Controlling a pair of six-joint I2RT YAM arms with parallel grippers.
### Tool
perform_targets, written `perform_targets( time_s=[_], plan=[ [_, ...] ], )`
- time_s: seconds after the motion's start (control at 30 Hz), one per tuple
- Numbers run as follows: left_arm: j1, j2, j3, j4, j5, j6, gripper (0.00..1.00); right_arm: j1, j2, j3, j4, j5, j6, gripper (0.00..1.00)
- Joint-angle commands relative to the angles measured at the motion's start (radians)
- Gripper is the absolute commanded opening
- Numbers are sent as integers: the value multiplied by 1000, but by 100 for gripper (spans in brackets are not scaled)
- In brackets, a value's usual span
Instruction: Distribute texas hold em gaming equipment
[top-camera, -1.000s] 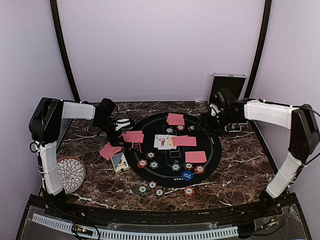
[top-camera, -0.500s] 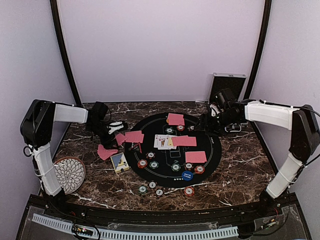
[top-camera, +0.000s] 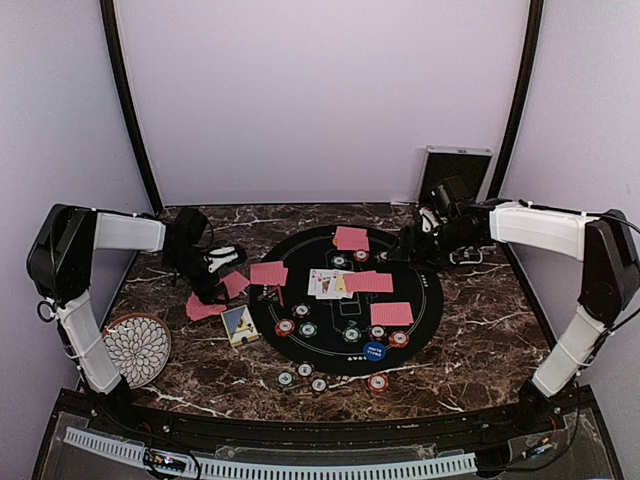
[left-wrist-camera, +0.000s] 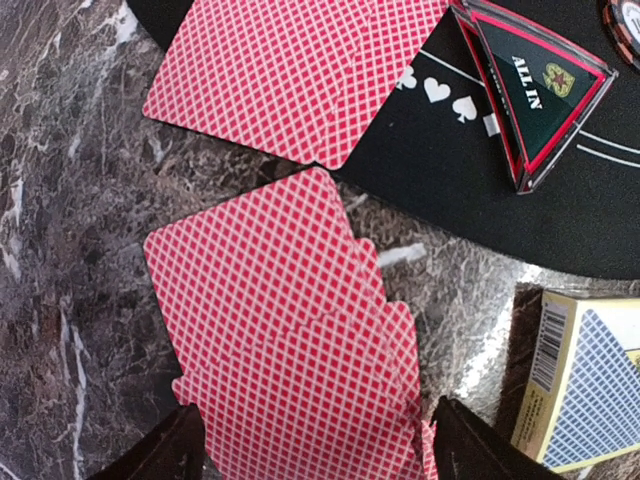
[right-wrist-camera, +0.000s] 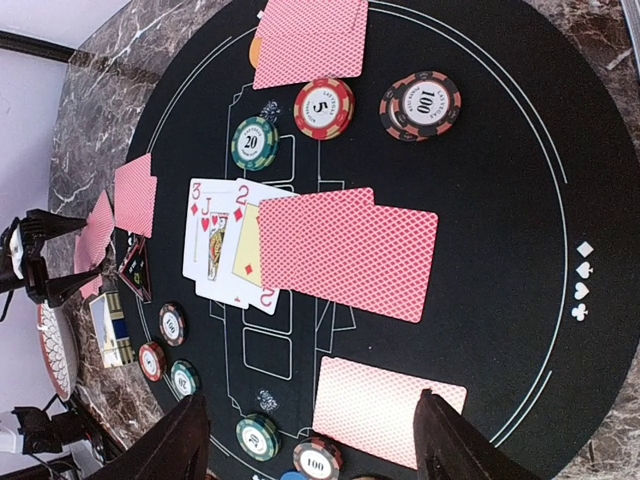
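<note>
Leftward is where the left arm has swung since the earlier top views, and the loose red-backed cards by the mat have spread and slid with it. The left gripper (left-wrist-camera: 312, 442) stands with its jaws spread wide, gripping nothing. The fan of red-backed cards (left-wrist-camera: 290, 350) lies flat between its fingertips in the lower middle of the left wrist view, on bare marble table (left-wrist-camera: 70, 200) just off the black mat (left-wrist-camera: 450, 190). Another red-backed pair (left-wrist-camera: 290, 70) overlaps the mat's edge at the top of that frame. The right gripper (right-wrist-camera: 315, 440) is likewise agape and empty, over the mat's upper right in the top view. Below it lie the face-up cards (right-wrist-camera: 220, 240) and the red 5 chip (right-wrist-camera: 324, 108). Trouble looks likeliest at the fan. Flat cards on slick stone give fingers no edge, so closing may buckle them or squirt one free. A wide sweep could knock the card box (left-wrist-camera: 580, 385) at lower right or the ALL IN marker (left-wrist-camera: 535, 85) at upper right.
</note>
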Motion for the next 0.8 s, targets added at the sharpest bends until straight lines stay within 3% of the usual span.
perform_targets(
  time_s=[0.0,0.13,0.23,0.5,0.77],
  plan=[
    [2,-72,82,-99,53,-46,85,-5,-41,-8,28,-12,9,71],
    [-1,-65,184,-161,147,-51,96,-6,-38,-5,30,-20,12,71],
    [-7,-16,244,-141,166,-58,98,-5,-38,-10,35,-22,14,70],
    [-13,188,403,-14,-9,-124,70,-5,-54,-36,41,-24,24,64],
    [-21,243,387,42,-69,-133,70,-6,-62,-45,40,-23,23,62]
  ],
)
